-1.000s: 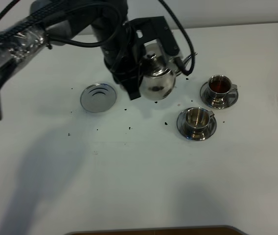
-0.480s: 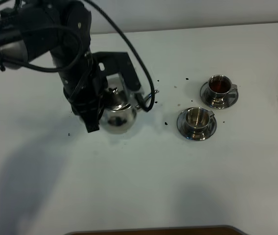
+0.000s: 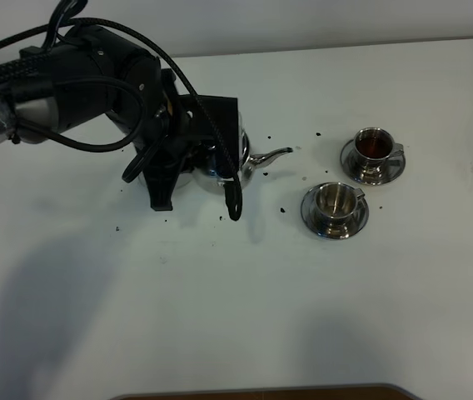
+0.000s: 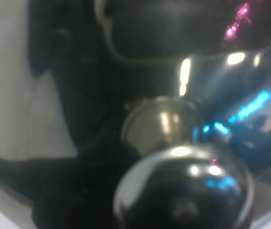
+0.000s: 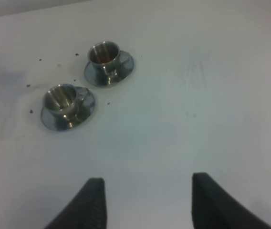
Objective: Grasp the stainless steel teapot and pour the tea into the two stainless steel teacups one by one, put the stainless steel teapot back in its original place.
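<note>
Shows teapot [image 3: 224, 162] upright toward the table's far edge, spout facing two cups [image 3: 334, 208] nearer the right edge, held in the air to the right of its partly hidden coaster. Finds left gripper [image 3: 188, 154] holding the teapot; finds right gripper [image 5: 145, 200] spread, empty, idle

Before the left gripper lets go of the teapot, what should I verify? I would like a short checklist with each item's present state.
1. Teapot upright: ok, spout points sideways.
2. Teapot over its coaster: not ok, held in the air to the right of it.
3. Left gripper hold: ok, it is holding the teapot.
4. Far teacup filled: ok, dark tea inside.
5. Near teacup filled: not ok, no dark tea shows.
6. Right gripper clear: ok, open, away from both teacups.
</note>
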Robot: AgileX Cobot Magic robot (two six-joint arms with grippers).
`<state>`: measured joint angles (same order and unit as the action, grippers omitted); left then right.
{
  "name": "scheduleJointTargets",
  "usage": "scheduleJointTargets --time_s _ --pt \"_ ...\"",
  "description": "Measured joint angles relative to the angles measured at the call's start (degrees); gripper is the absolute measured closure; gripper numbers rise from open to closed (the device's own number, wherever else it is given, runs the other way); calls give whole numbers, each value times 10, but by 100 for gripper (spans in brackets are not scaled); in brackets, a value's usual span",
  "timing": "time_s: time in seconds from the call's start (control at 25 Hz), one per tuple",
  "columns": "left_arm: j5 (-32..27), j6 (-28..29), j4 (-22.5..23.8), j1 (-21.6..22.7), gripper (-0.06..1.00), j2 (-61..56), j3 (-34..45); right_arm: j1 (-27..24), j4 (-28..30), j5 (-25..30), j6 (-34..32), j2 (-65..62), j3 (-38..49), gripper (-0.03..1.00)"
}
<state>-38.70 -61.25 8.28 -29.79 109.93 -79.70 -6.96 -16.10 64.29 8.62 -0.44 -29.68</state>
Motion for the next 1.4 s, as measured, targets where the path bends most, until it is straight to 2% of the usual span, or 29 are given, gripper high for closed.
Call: scheduleJointTargets --time_s 0.24,0.4,0.76,1.08,1.4 --pt "77 -83 2 0 70 44 2 0 0 0 0 0 0 55" --pt "162 -125 10 0 70 73 4 0 0 0 0 0 0 55" --pt "298 -151 105 -1 70 91 4 0 0 0 0 0 0 55" --pt "329 -151 180 -4 70 102 4 0 -1 0 0 0 0 55" --pt "354 -174 194 -27 70 104 4 0 -1 0 0 0 0 55"
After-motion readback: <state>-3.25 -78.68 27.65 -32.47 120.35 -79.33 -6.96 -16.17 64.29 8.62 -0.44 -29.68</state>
